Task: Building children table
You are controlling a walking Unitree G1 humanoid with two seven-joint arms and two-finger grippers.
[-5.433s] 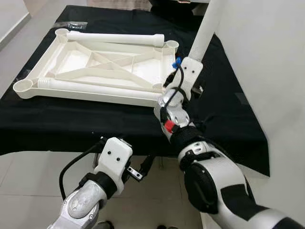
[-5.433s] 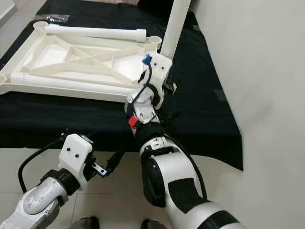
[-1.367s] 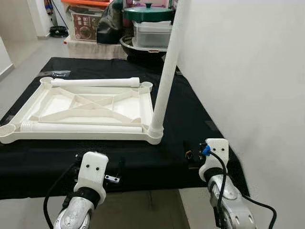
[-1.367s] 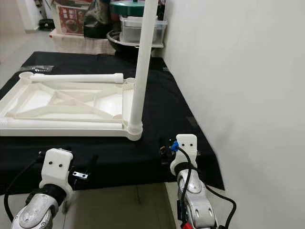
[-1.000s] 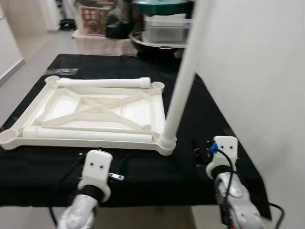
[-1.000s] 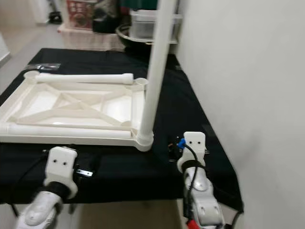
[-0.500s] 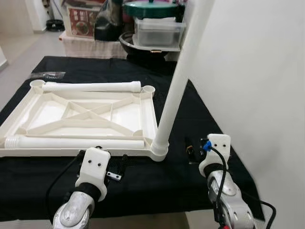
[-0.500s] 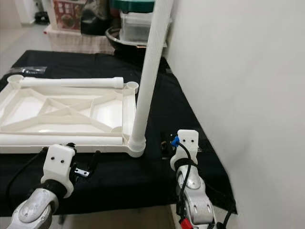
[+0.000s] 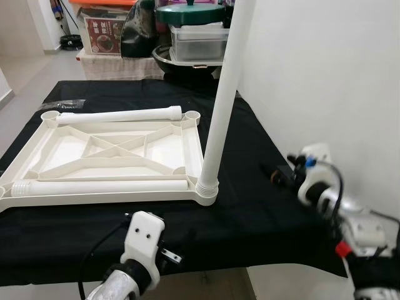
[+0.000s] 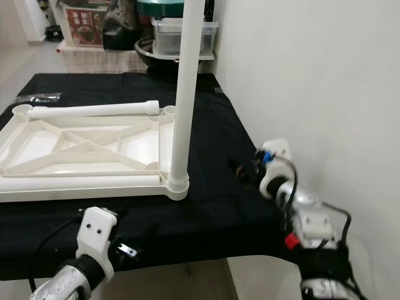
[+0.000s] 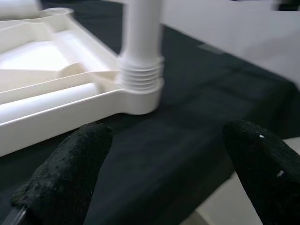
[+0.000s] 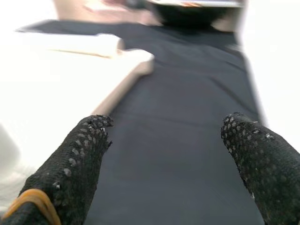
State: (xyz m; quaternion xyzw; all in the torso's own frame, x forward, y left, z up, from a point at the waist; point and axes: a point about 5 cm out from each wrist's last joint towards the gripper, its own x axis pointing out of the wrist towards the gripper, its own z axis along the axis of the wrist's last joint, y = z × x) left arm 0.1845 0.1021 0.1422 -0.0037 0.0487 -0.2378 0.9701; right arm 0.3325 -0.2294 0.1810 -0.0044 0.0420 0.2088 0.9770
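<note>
The black-draped bench (image 9: 250,212) carries the upturned white tabletop (image 9: 112,156) — one leg (image 9: 222,94) stands upright in its near right corner socket (two more lie flat on it). Both the right gripper (image 12: 168,164) and left gripper (image 11: 159,159) hover with fingers wide, holding nothing.

**Behind and beneath the work**

A black cloth (image 9: 250,206) covered the work surface, hanging over its near edge. Beyond the far end stood a clear plastic box (image 9: 199,42) with a dark green lid (image 9: 190,14) on top, a dark round pan (image 9: 181,61) below it, and a printed carton (image 9: 103,32). A white wall (image 9: 325,69) ran along the right.
</note>
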